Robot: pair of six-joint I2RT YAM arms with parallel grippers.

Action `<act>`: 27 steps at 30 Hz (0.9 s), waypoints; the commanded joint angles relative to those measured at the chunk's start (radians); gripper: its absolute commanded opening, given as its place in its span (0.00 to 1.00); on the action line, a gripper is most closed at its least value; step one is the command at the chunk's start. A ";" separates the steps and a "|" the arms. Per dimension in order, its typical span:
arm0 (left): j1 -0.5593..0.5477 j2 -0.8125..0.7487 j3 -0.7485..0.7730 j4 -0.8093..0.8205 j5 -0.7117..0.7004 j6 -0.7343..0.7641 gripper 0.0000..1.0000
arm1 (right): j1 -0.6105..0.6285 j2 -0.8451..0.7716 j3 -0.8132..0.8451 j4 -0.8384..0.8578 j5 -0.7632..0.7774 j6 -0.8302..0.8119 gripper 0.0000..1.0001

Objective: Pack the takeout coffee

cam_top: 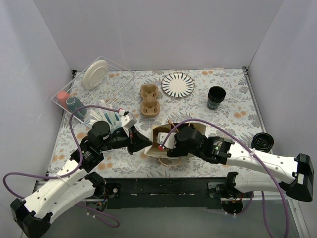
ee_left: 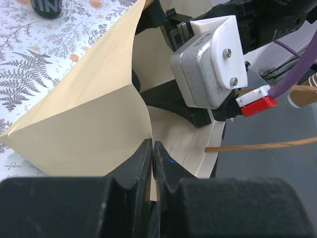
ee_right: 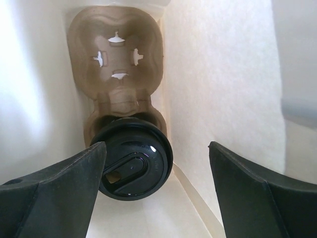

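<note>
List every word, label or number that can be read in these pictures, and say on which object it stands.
"ING": white letters on the black paper cup at the top edge of the left wrist view; the frame cuts off the rest of the word.
White print on what seems to be the same cup in the top external view: too small to read.
No other readable text shows in any view.

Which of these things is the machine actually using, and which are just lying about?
In use:
paper bag
lidded cup
its carrier
left pincer
right pincer
dark cup by the right arm

Lying about:
striped plate
spare carrier
clear bin
</note>
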 commanded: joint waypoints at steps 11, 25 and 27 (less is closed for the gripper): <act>-0.002 0.044 0.114 -0.026 -0.084 0.030 0.25 | -0.016 -0.033 0.091 0.019 0.075 0.001 0.86; -0.002 0.057 0.198 -0.047 -0.186 0.043 0.48 | -0.043 0.014 0.164 0.011 0.105 0.019 0.81; -0.002 0.057 0.207 -0.052 -0.205 0.044 0.48 | -0.048 0.020 0.180 0.008 0.102 0.021 0.81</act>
